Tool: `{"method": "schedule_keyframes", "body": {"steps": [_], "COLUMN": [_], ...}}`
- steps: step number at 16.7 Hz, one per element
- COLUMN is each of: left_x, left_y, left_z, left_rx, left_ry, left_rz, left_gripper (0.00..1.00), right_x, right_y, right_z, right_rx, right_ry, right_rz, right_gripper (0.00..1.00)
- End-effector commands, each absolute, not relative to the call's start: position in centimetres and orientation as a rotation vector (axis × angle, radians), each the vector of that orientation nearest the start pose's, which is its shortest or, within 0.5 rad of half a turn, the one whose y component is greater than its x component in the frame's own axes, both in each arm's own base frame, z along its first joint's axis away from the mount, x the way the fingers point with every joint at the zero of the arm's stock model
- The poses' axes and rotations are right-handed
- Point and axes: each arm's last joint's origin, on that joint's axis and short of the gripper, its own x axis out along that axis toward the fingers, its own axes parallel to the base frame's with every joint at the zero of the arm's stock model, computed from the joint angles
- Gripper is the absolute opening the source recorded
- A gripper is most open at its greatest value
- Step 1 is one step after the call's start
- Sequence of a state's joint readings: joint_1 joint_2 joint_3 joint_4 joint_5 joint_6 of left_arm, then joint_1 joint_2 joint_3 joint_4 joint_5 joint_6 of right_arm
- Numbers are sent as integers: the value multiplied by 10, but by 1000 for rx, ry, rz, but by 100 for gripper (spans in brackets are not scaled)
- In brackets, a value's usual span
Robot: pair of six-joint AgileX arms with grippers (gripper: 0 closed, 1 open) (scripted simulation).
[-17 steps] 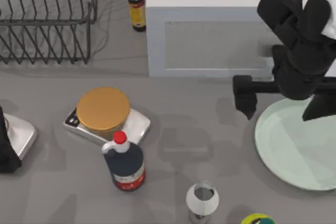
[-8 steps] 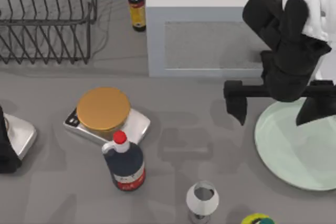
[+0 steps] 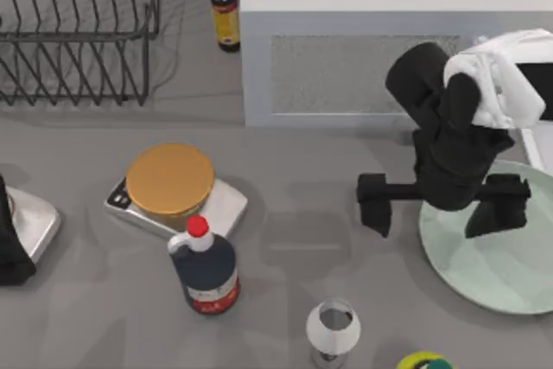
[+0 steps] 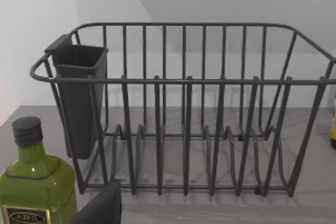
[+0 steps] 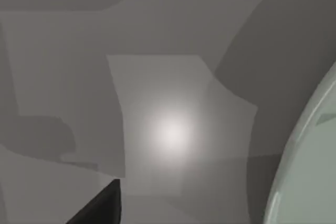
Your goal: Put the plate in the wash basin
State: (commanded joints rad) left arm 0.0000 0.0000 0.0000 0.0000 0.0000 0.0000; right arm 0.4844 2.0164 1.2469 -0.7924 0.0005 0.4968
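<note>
The pale mint-green plate [image 3: 510,265] lies flat at the table's right edge, and its rim also shows in the right wrist view [image 5: 310,171]. My right gripper [image 3: 435,212] hangs open over the plate's left rim. One dark finger [image 3: 374,203] is above bare table and the other [image 3: 494,209] is above the plate, with nothing between them. A thin white strip [image 3: 530,146] behind the plate looks like the wash basin's rim. My left gripper [image 3: 10,257] is parked at the far left edge.
A black wire rack [image 3: 78,32] stands back left, with a grey-white box [image 3: 346,66] behind the middle and a dark bottle [image 3: 226,10] between them. Mid-table are a scale topped by an orange disc [image 3: 170,181], a red-capped bottle [image 3: 206,270] and a white cup [image 3: 333,327].
My right arm has swung forward and to the left, bringing the open gripper down over the plate's left rim. The plate and the left arm have not moved.
</note>
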Motion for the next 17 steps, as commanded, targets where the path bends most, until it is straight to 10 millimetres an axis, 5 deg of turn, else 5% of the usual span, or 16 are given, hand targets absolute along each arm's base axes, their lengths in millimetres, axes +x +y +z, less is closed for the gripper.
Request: {"method": "schedule_keyframes", "body": {"steps": [3, 7, 17], "left_x": [106, 106, 106], "left_y": [-1, -1, -1], "left_z": [160, 160, 160], "left_rx": [0, 0, 0], "left_ry": [0, 0, 0], "left_rz": [0, 0, 0], "left_gripper": [100, 100, 100], "right_x": [314, 314, 314], "right_y": [167, 167, 167], "right_z": [92, 92, 92], "right_rx": [8, 8, 8], "right_ry": [1570, 1571, 1571], "right_rz": [-8, -8, -8], "right_gripper": [100, 100, 25]}}
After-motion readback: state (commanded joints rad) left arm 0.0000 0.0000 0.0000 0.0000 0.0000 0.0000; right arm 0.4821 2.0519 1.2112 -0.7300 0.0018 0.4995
